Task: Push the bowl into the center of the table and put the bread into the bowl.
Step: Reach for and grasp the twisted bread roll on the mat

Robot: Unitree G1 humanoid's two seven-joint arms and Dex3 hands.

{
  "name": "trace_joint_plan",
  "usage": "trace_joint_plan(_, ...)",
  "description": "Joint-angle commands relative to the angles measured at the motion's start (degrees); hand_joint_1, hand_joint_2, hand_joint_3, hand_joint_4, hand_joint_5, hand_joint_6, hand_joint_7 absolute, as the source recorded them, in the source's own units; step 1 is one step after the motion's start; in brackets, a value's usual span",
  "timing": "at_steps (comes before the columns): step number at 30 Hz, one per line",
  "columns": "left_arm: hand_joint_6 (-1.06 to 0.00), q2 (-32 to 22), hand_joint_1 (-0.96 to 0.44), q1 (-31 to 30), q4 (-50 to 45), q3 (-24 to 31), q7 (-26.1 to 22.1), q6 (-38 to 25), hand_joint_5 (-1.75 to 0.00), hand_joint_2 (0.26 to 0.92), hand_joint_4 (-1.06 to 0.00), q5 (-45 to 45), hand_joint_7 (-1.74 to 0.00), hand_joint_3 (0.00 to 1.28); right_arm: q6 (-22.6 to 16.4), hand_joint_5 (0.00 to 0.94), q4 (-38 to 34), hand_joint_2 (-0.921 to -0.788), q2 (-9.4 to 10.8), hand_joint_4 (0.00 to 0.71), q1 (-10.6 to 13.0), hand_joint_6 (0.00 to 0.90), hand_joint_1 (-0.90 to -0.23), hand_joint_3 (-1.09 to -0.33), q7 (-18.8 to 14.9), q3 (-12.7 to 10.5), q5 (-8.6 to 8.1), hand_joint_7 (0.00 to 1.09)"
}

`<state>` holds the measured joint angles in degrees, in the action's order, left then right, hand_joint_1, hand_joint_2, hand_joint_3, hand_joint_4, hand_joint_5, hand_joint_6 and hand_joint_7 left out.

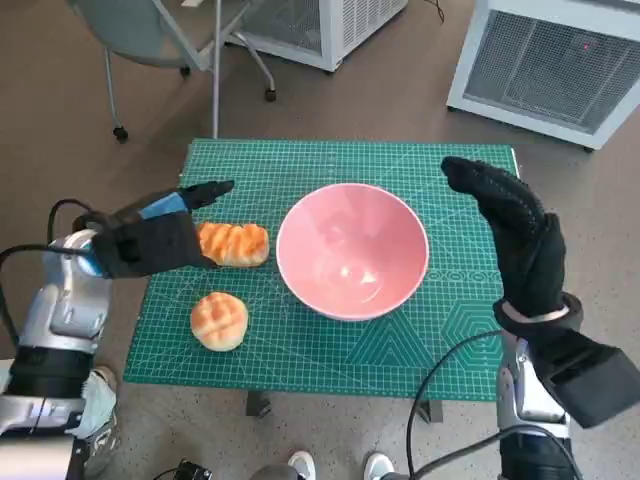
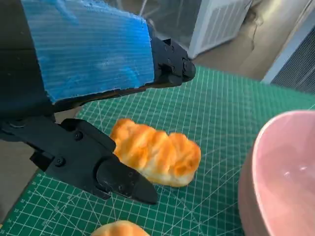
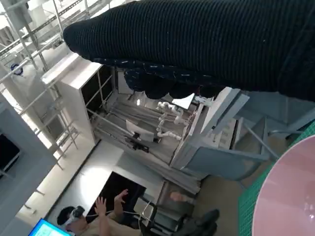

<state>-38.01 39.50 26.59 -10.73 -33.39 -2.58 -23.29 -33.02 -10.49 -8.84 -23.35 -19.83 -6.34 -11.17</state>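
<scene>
The pink bowl (image 1: pixel 352 250) stands empty near the middle of the green cutting mat (image 1: pixel 330 350). A long braided bread (image 1: pixel 235 243) lies just left of it, and a round bun (image 1: pixel 219 320) sits nearer the front edge. My left hand (image 1: pixel 155 238) hovers at the long bread's left end with fingers apart above it, holding nothing. In the left wrist view the fingers (image 2: pixel 123 179) hang above the bread (image 2: pixel 157 152), with the bowl's (image 2: pixel 280 172) rim beside it. My right hand (image 1: pixel 510 235) is raised, flat and open, to the right of the bowl.
A chair (image 1: pixel 170 40) stands behind the table on the left and white cabinets (image 1: pixel 545 60) at the back right. Shoes (image 1: pixel 340 465) show below the table's front edge. A person (image 3: pixel 93 219) appears in the right wrist view.
</scene>
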Motion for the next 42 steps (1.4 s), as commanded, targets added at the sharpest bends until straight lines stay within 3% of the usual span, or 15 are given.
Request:
trace_joint_plan(1, -0.24, 1.0, -0.05, 2.1, 3.2, -2.5, 0.3, 0.6, 0.00, 0.718, -0.04, -1.6, 0.00, 0.00, 0.4, 0.000, -0.8, -0.921, -0.1, 0.105, 0.3, -0.001, -0.702, -0.786, -0.3, 0.3, -0.44, 0.43)
trace_joint_plan(9, -0.24, 3.9, -0.08, 5.1, 10.3, -6.4, 3.7, 1.1, 0.00, 0.715, -0.04, -4.9, 0.00, 0.00, 0.5, 0.001, -1.2, -0.921, -0.2, 0.106, 0.2, -0.001, -0.703, -0.788, -0.4, 0.3, -0.60, 0.43)
trace_joint_plan(26, -0.25, 12.4, -0.05, 11.9, 29.7, -13.3, 16.9, 1.2, -0.01, 0.730, -0.08, -12.3, 0.00, 0.01, 1.1, 0.002, -1.3, -0.921, -0.2, 0.109, 0.4, -0.001, -0.708, -0.790, -1.7, 0.5, -2.49, 0.44)
trace_joint_plan(34, -0.36, 15.2, 0.03, 14.5, 38.1, -15.6, 22.6, 1.8, -0.03, 0.785, -0.21, -14.1, -0.03, 0.03, 1.1, 0.002, -0.8, -0.921, 0.0, 0.109, 0.9, -0.001, -0.707, -0.790, -1.9, 0.6, -2.80, 0.44)
trace_joint_plan(35, -0.40, 15.4, 0.05, 14.7, 38.7, -15.9, 23.1, 1.8, -0.06, 0.800, -0.34, -14.2, -0.04, 0.03, 1.2, 0.002, -0.7, -0.921, 0.0, 0.109, 0.9, -0.001, -0.708, -0.790, -1.9, 0.6, -2.85, 0.44)
trace_joint_plan(36, -0.42, 15.6, 0.05, 14.9, 39.2, -16.2, 23.7, 1.7, -0.06, 0.806, -0.39, -14.5, -0.03, 0.03, 1.2, 0.002, -0.6, -0.921, 0.0, 0.109, 0.9, -0.001, -0.708, -0.790, -2.0, 0.5, -2.93, 0.44)
trace_joint_plan(37, -0.48, 15.7, 0.17, 15.0, 39.6, -16.5, 24.1, 1.7, -0.48, 0.847, -0.50, -14.6, -0.04, 0.04, 1.3, 0.002, -0.6, -0.921, 0.0, 0.109, 0.9, -0.001, -0.708, -0.790, -2.0, 0.5, -2.97, 0.44)
trace_joint_plan(39, -0.57, 15.9, 0.27, 15.2, 40.2, -17.3, 25.5, 1.9, -0.85, 0.879, -0.59, -15.4, -0.07, 0.06, 1.3, 0.002, -0.3, -0.921, 0.0, 0.109, 1.1, -0.001, -0.708, -0.790, -2.0, 0.6, -3.02, 0.44)
trace_joint_plan(42, -0.74, 15.7, 0.34, 15.4, 40.9, -18.2, 27.9, 2.9, -1.12, 0.900, -0.65, -16.4, -0.14, 0.08, 1.3, 0.001, 0.1, -0.921, 0.0, 0.108, 1.4, -0.001, -0.708, -0.790, -1.9, 0.6, -3.03, 0.44)
